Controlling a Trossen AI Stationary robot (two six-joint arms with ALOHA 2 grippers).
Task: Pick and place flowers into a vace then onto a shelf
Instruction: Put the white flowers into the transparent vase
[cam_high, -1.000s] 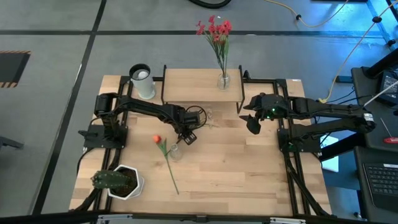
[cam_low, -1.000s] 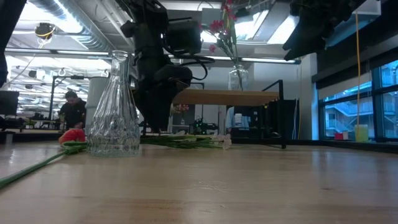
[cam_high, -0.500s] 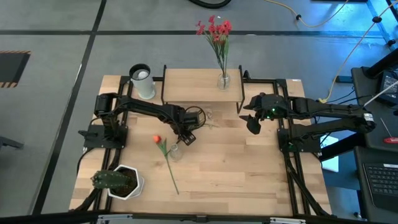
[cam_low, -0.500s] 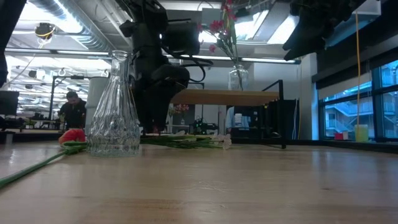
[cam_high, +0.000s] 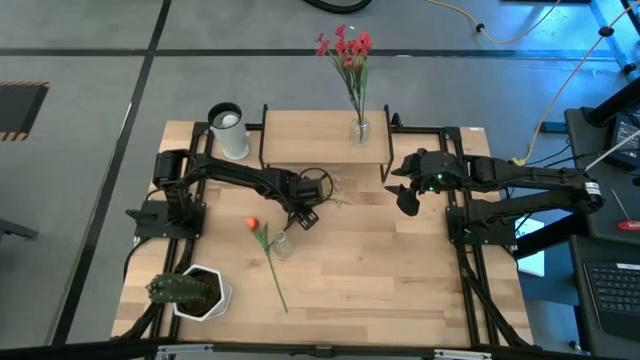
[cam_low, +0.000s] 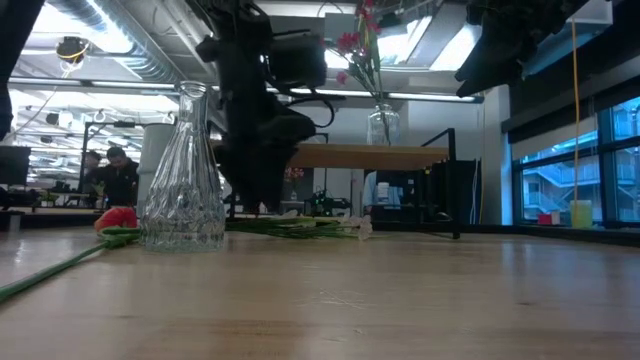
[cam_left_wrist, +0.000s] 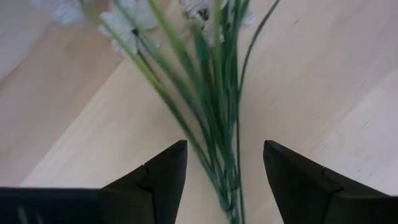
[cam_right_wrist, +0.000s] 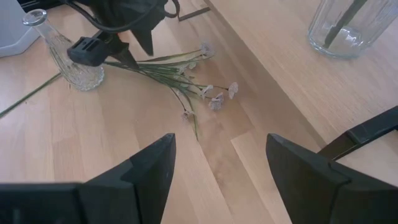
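Observation:
My left gripper (cam_high: 303, 216) is open and points down over the stem end of the white-flowered sprig (cam_high: 328, 192), which lies flat on the table. In the left wrist view its fingers (cam_left_wrist: 163, 176) stand on either side of the green stems (cam_left_wrist: 214, 124) without touching them. A clear glass vase (cam_high: 283, 243) stands upright just near of it. The red tulip (cam_high: 252, 224) lies beside the vase, stem running toward the near edge. The shelf (cam_high: 325, 138) carries a second glass vase (cam_high: 359, 128) with red blossoms (cam_high: 345, 45). My right gripper (cam_high: 408, 197) hangs open by the shelf's right end.
A white cylinder (cam_high: 229, 130) stands at the shelf's left end. A green spiky plant in a white pot (cam_high: 190, 290) sits at the near left corner. The table's near right half (cam_high: 400, 280) is bare wood. People show in the room behind (cam_low: 118, 175).
My left gripper has edged slightly toward the table's right above the sprig's stems, opening wider. Nothing else on the table has moved.

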